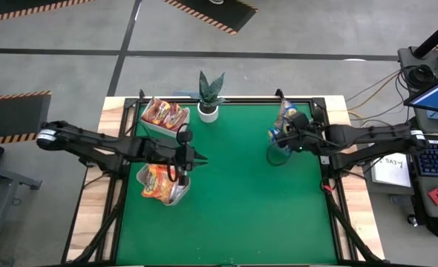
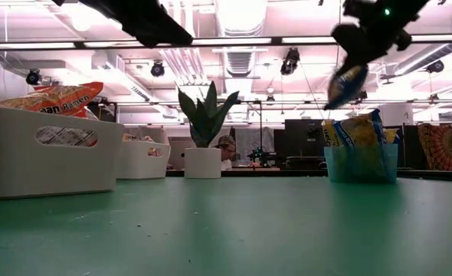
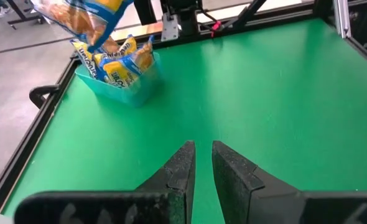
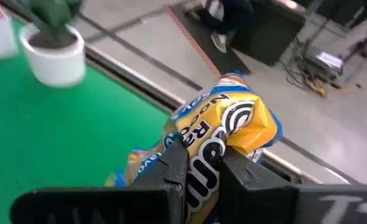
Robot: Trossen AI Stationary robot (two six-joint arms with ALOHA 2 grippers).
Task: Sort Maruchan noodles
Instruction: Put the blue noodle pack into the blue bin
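Hanging from the right gripper (image 4: 199,171), a blue-and-yellow noodle packet (image 4: 224,140) sits pinched between the two fingers, held clear of the table near its far right corner. The relation that matters is vertical — the blue bin (image 2: 361,162) stands just below and a little to one side of the packet in the low view, with other blue-and-yellow packets (image 2: 355,130) already standing in it. The held packet's long axis runs down at a slant, its lower end toward the bin's open top, so my judgement is that the coming move is a short drop into that bin. The left arm is plainly the nearer one.

The left gripper (image 3: 199,163) waits near the left edge over the nearer white tray (image 1: 176,194), its fingers close together with only a narrow gap and nothing between them. That tray holds orange-red packets (image 1: 157,182); a second white tray (image 1: 149,122) toward the far left corner holds red ones (image 1: 164,113), beside a potted plant (image 1: 209,96).

Hard to make out — from above, the right gripper covers the bin's mouth, so how full it is stays uncertain, and the wrist view cuts off the packet's lower end.
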